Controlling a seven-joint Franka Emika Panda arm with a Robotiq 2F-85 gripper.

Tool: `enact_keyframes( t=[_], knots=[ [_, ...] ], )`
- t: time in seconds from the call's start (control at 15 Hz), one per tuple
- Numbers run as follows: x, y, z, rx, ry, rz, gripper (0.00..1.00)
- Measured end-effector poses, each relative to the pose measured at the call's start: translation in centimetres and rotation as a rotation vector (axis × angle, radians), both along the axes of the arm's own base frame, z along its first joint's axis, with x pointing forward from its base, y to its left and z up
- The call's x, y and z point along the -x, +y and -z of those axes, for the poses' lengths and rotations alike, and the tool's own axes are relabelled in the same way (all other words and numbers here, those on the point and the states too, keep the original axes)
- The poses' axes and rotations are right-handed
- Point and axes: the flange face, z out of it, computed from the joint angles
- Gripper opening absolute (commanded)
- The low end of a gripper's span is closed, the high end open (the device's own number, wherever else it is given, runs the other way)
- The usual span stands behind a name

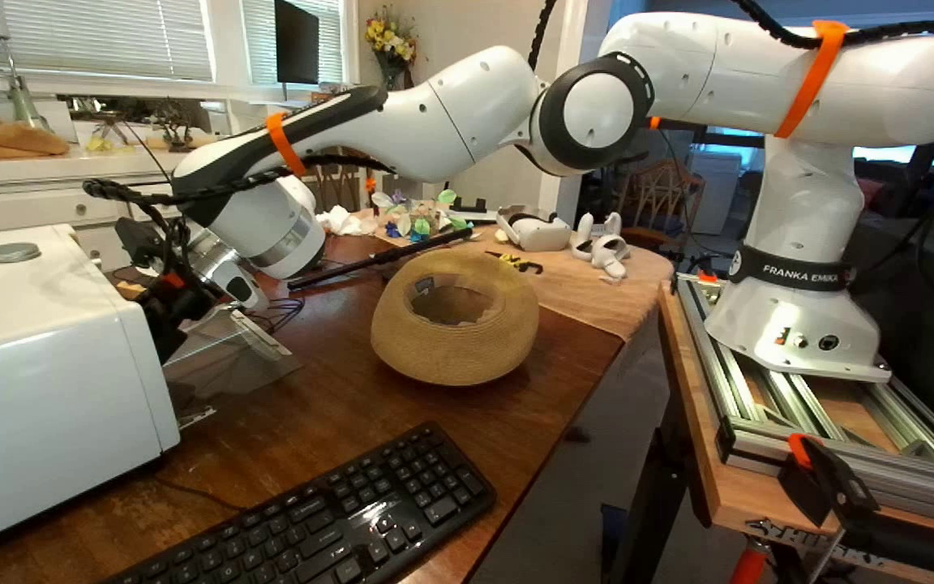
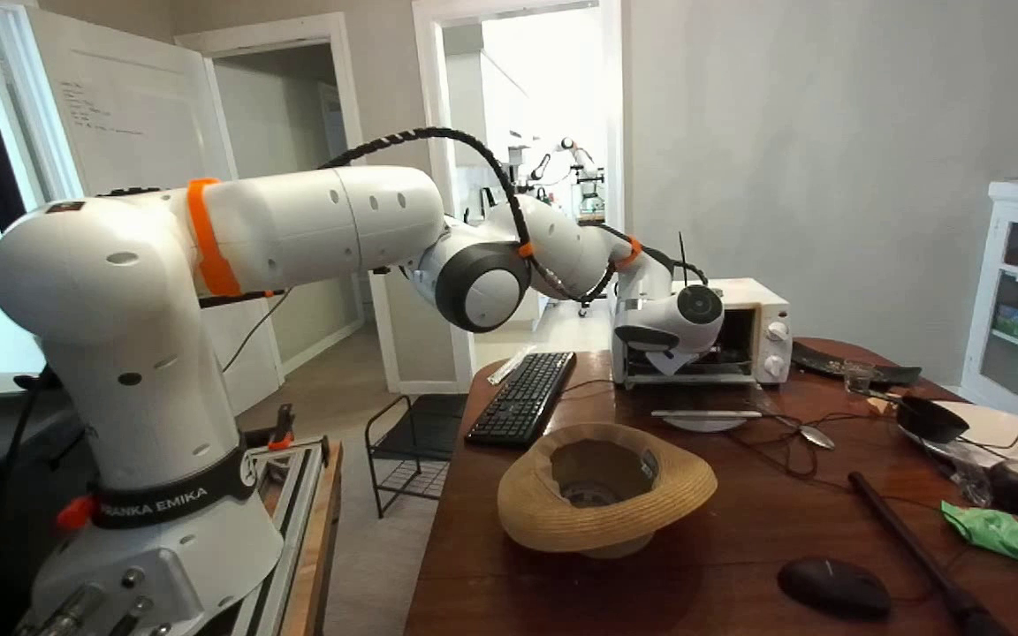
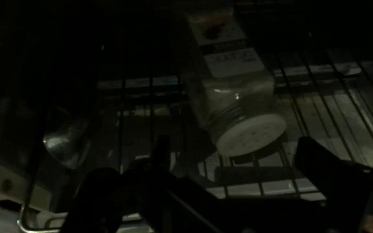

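White-capped spice shaker point(image 3: 230, 81) on wire rack point(image 3: 120, 136).
Lying flat, upper middle of wrist frame, maybe too tall to stand; gripper point(image 3: 234, 141) below, fingers wide apart, holding nothing.

Jar label point(image 3: 227, 48) blurred, door writing point(image 2: 85, 108) too small, plate point(image 2: 995, 419) cut off

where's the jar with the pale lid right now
In the wrist view, the jar lies above centre, slightly to the right, on the wire rack inside the toaster oven, its pale lid facing the open gripper.
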Motion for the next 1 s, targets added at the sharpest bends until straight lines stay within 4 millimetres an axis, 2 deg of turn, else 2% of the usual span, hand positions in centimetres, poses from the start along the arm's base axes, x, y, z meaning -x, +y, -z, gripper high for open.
enact_keyframes(
  t=[0.47,0.73,0.8,0.87,1.0],
  knots=[
    [-0.3,-0.2,-0.6,-0.059,0.046,0.010,1.00],
    [-0.7,0.5,-2.1,-0.095,0.034,0.013,1.00],
    [-0.8,0.6,-2.4,-0.103,0.032,0.014,0.95],
    [-0.8,0.8,-2.6,-0.109,0.029,0.015,0.74],
    [-0.9,1.0,-2.9,-0.114,0.028,0.015,0.68]
  ],
)
